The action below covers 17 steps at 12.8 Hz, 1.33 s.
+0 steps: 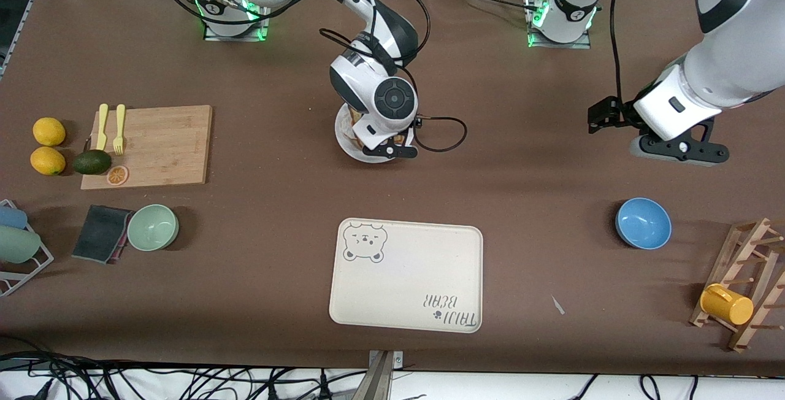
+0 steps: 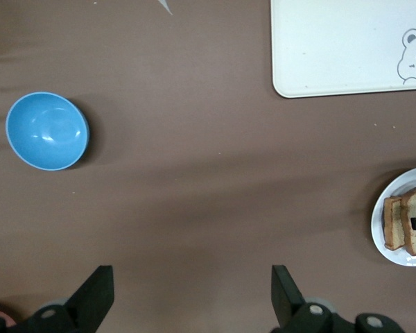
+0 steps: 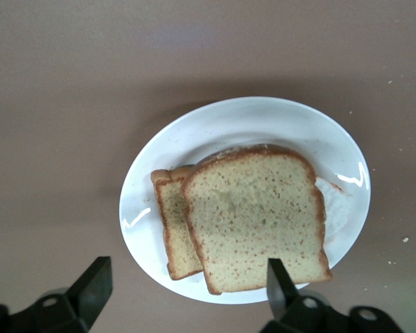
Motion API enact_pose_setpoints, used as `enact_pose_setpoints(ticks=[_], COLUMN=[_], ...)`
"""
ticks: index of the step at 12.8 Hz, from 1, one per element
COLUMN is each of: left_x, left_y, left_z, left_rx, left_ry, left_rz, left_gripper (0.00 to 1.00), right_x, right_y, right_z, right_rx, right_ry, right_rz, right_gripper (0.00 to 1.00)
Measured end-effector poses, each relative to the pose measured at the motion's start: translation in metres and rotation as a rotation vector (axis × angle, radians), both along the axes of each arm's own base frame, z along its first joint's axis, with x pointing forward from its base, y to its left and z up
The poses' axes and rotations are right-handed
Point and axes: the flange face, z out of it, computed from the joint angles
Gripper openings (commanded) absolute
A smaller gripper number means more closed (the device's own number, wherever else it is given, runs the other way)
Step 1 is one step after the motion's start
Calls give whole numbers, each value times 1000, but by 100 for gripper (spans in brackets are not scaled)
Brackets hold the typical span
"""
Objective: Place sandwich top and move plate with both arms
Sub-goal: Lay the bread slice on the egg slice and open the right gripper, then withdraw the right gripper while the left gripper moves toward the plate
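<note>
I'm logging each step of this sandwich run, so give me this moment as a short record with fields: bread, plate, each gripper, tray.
sandwich top: lying on the stack, offset from the lower slice
plate: on the table, carrying the sandwich, farther from the front camera than the tray
right gripper: open, over the plate, holding nothing
left gripper: open, waiting above bare table toward the left arm's end
tray: nothing on it
</note>
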Motion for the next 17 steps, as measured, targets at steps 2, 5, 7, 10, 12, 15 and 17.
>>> enact_pose_setpoints(ticks=[2,5,7,10,12,15,17], left_x=[-3,1,9,18,26,44,51], left_y=[-18,-28,-33,-38,-47,-75,-83], left_z=[-3,-20,-42,-63,-74,-109,-131], left_rx=[0,-27,-101,-144,-209,-275,-305], left_ry=[5,39,90,114,107,76,86], left_rz=[-31,-39,-20,-9,8,12,3], left_gripper=[100,100,100,100,100,100,100], right_x=[10,45,70,94,109,105,97], right_y=[-11,-55,-96,-153,-199,-287,-347], right_z=[4,39,75,119,148,187,212], right_rx=[-12,-7,4,20,20,-17,-3], right_ry=[13,38,43,44,9,-52,-92], right_rz=[-1,29,37,58,25,-16,33], right_gripper=[100,100,100,100,100,100,100])
